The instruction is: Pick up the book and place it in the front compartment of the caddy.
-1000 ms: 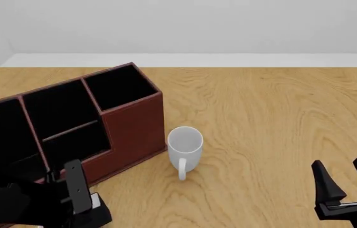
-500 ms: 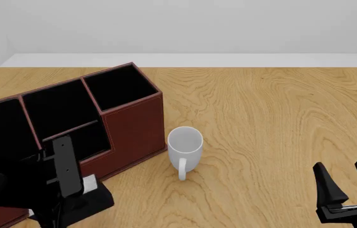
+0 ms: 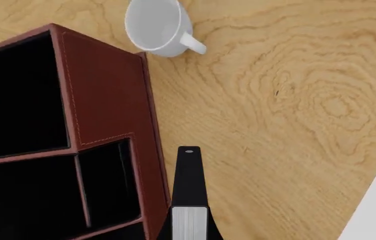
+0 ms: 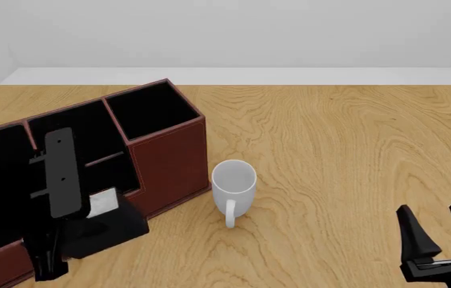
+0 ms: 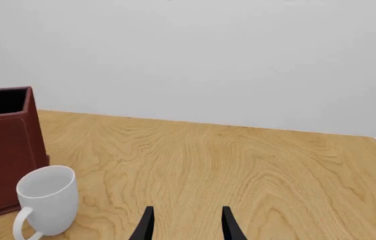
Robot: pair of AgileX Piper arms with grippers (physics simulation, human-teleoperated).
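Observation:
My left gripper is shut on the black book, whose white page edges face up. It holds the book in the air, just in front of the low front part of the reddish-brown caddy. In the left wrist view one finger lies along the book, right beside the caddy's outer wall; the other finger is hidden. My right gripper is open and empty at the near right, and it shows in its own wrist view.
A white mug stands upright on the wooden table right of the caddy, handle toward me. It also shows in the left wrist view and the right wrist view. A white wall backs the table.
My left gripper has lifted the book off the table and carried it up and toward the caddy's front. The right gripper has sunk slightly and stays open.

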